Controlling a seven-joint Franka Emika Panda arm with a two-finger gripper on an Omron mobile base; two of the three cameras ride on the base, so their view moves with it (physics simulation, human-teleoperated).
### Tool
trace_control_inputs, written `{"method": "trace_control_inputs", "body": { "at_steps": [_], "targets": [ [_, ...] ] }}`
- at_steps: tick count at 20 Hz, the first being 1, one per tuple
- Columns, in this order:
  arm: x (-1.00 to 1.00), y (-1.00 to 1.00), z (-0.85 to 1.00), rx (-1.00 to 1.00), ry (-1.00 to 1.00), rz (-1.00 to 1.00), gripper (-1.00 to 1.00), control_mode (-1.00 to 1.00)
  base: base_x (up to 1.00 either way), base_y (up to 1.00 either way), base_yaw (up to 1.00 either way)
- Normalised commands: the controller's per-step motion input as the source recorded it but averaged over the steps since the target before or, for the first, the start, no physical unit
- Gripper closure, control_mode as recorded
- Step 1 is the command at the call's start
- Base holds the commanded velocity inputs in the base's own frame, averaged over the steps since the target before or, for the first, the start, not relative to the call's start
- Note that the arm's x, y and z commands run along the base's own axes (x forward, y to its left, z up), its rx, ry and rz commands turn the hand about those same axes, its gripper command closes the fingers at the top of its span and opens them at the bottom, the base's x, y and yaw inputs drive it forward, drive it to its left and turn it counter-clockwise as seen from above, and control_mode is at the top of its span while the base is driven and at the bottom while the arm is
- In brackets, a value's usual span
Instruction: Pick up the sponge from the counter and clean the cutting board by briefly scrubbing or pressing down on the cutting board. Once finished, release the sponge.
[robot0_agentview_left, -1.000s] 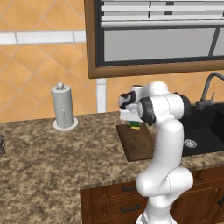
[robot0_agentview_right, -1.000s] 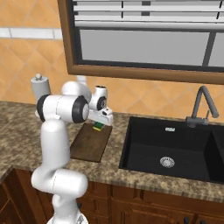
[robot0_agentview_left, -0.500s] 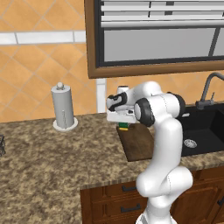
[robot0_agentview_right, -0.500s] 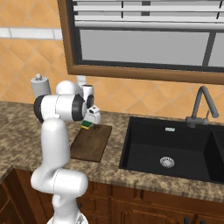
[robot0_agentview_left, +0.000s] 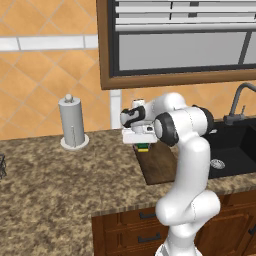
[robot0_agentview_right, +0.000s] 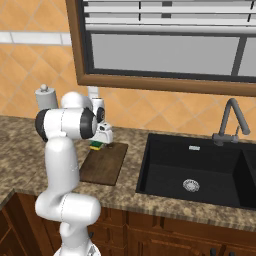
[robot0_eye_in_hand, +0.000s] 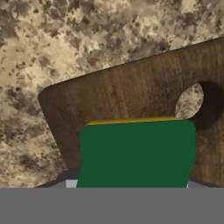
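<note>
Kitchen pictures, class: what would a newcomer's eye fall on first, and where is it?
First, the white arm bent over the counter, its gripper holding the green-topped sponge at the far end of the dark cutting board, near its hole. Next, the black sink to the board's right, beneath the window.

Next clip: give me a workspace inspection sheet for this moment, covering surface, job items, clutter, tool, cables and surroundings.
Surface: speckled brown-and-tan granite counter, wooden drawers below.
Job's things: dark-brown wooden cutting board with a small hole, lying flat on the counter beside the sink; green-topped yellow sponge over the board's far corner near the hole.
Clutter: grey paper-towel holder upright by the wall.
Tool: tool shut on the sponge; contact with the board cannot be told.
Cables: nothing seen.
Surroundings: black sink basin, dark faucet, wood-framed window, orange tiled wall.
</note>
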Motion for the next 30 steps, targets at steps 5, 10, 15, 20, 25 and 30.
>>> {"method": "trace_control_inputs", "body": {
  "at_steps": [5,10,15,20,25,30],
  "targets": [
    [-0.98,-0.22,-0.05,0.0,-0.02,0.1,1.0,-1.0,0.0,0.0,0.0],
    [-0.35,-0.73,-0.34,0.0,-0.01,0.04,1.0,-1.0,0.0,0.0,0.0],
    [0.06,-0.97,-0.09,0.0,0.0,0.0,1.0,-1.0,0.0,0.0,0.0],
    [0.11,-0.84,-0.03,0.0,0.0,0.0,1.0,-1.0,0.0,0.0,0.0],
    [0.0,-0.66,-0.47,-0.01,0.0,0.0,1.0,-1.0,0.0,0.0,0.0],
    [-0.46,-0.07,-0.83,-0.08,0.0,0.0,1.0,-1.0,0.0,0.0,0.0]
  ]
}}
